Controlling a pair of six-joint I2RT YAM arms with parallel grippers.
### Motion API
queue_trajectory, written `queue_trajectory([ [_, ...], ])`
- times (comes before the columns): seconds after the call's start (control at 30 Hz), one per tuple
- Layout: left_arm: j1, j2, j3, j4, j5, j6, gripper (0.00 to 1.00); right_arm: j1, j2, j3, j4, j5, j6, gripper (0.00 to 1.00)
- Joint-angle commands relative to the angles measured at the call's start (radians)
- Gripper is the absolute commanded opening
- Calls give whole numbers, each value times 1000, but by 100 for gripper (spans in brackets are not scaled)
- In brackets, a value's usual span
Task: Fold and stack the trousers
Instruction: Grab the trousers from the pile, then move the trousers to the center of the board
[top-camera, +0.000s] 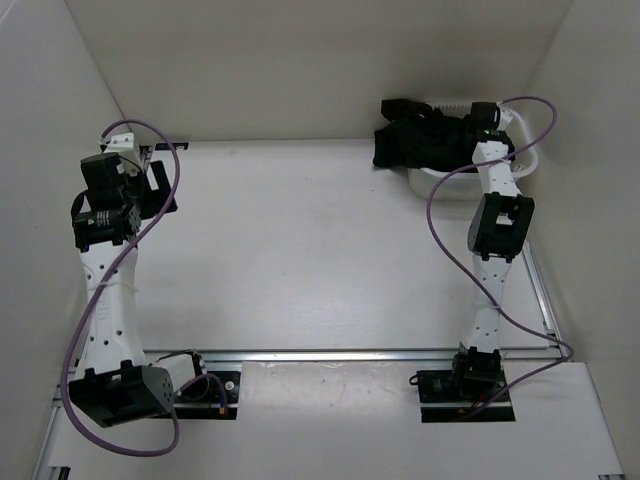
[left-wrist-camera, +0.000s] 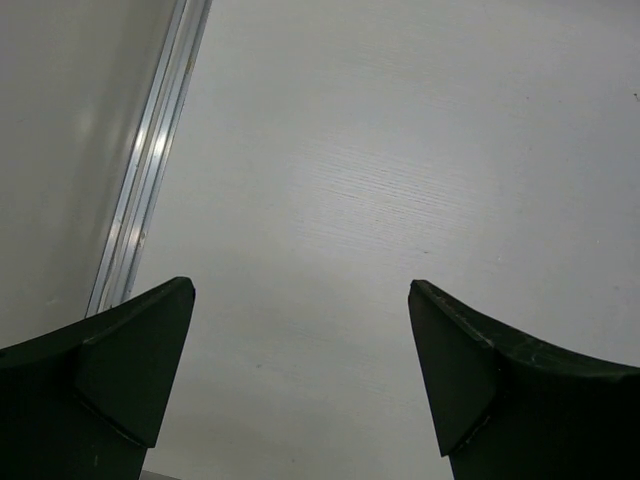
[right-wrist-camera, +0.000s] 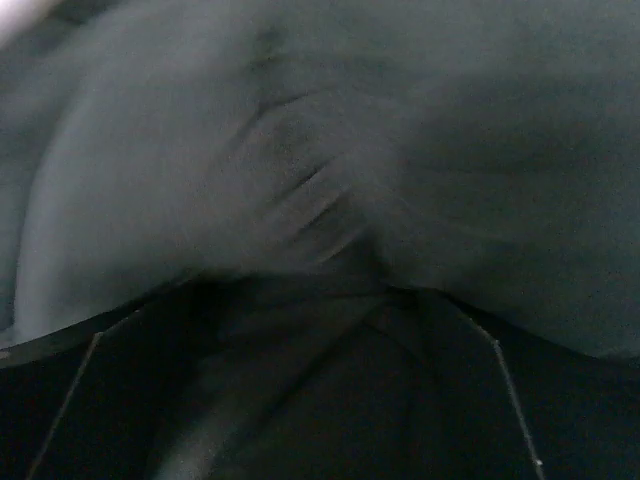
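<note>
Trousers (top-camera: 415, 140) bunched in basket (top-camera: 437, 177) — long axis seemingly left–right

White arm links (top-camera: 108, 310), black joints (top-camera: 500, 222), purple cables (top-camera: 177, 180), matte black left tool fingers (left-wrist-camera: 110, 370)

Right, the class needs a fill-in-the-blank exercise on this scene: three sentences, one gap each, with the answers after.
1. The trousers are heaped in a white ___ in the far right corner.
2. The right gripper is pressed into the trousers, which are ___ in colour.
3. The left gripper hangs over bare table with its fingers ___.
Missing words: basket; black; open.
</note>
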Motion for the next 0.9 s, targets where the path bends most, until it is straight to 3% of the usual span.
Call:
queue_trajectory([
  [0.0,3,33,27,24,48,-1,100,-11,-32,19,125,-3,28,95],
  [0.07,3,57,27,33,29,-1,100,-11,-44,19,136,-29,2,79],
  [0.13,3,68,36,33,15,-1,100,-11,-78,-10,136,-50,-26,53],
  [0.17,3,68,36,33,3,-1,100,-11,-136,-30,160,-50,-35,22],
  [0.23,3,68,36,33,3,-1,100,-11,-209,-102,189,-50,-59,4],
  [0.27,3,55,36,33,3,-1,100,-11,-284,-119,198,-59,-87,0],
  [0.47,13,-78,-74,33,34,-1,100,63,-591,-160,188,-182,-104,0],
  [0.63,22,-174,-206,45,69,-1,100,286,-820,-222,279,-279,-21,0],
  [0.77,22,-208,-197,45,78,-1,100,544,-842,-143,402,-311,42,0],
  [0.87,22,-226,-168,45,63,-1,100,668,-814,-52,464,-328,66,0],
])
